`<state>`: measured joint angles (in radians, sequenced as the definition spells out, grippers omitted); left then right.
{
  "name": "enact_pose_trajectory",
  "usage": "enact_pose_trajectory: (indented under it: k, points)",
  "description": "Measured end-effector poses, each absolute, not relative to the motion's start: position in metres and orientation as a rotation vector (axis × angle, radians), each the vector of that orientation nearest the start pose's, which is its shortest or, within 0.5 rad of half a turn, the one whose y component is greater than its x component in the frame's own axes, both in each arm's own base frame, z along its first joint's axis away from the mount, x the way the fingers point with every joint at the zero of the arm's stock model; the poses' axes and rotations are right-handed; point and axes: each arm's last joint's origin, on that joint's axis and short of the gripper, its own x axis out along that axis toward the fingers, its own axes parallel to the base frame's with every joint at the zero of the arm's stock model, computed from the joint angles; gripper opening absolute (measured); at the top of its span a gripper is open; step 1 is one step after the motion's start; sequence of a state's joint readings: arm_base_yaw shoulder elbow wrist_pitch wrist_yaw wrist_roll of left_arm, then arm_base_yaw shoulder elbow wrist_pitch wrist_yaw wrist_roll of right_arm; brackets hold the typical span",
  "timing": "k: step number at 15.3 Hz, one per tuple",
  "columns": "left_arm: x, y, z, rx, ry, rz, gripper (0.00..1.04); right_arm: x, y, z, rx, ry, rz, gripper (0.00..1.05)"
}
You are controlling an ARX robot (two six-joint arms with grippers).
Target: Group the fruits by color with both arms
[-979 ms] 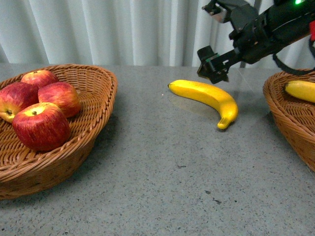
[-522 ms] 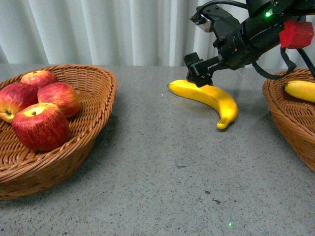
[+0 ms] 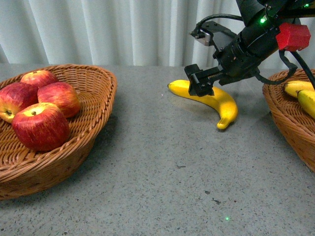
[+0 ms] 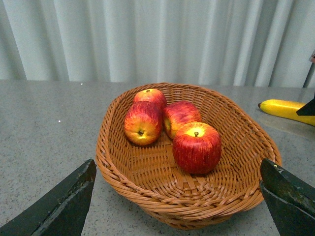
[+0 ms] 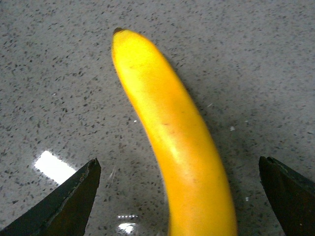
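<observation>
Several red apples point(image 3: 41, 126) lie in the left wicker basket point(image 3: 93, 118). They also show in the left wrist view point(image 4: 197, 147). One yellow banana point(image 3: 219, 101) lies on the table at centre right. My right gripper point(image 3: 199, 84) is open and hangs low over the banana's middle. In the right wrist view the banana point(image 5: 172, 132) runs between the wide-apart jaws of the right gripper point(image 5: 178, 162), and neither jaw touches it. My left gripper point(image 4: 177, 167) is open and empty in front of the apple basket point(image 4: 123, 172). It is out of the front view.
A second wicker basket point(image 3: 285, 118) at the right edge holds two bananas point(image 3: 302, 96). White curtains hang behind the grey speckled table point(image 3: 162, 172). The right arm with its red block point(image 3: 293, 35) reaches in from the upper right.
My right gripper has moved left and down, from above the banana's far side to just over its middle. A second banana now shows in the right basket.
</observation>
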<state>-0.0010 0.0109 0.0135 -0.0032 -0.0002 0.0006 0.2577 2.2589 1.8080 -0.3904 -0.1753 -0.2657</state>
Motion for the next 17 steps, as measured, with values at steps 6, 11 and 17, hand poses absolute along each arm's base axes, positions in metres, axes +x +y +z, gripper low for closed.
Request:
enact_pose_trajectory:
  k: [6,11,17]
  points:
    - [0.098,0.000,0.167,0.001,0.001,-0.001,0.98,0.477,0.134,0.184,-0.332,0.693,0.522,0.31]
    - [0.098,0.000,0.167,0.001,0.001,0.000,0.98,0.432,0.077,0.275,-0.238,0.405,0.476,0.31]
    - [0.098,0.000,0.167,0.001,0.001,-0.001,0.98,0.370,-0.026,0.252,-0.314,0.499,0.265,0.31]
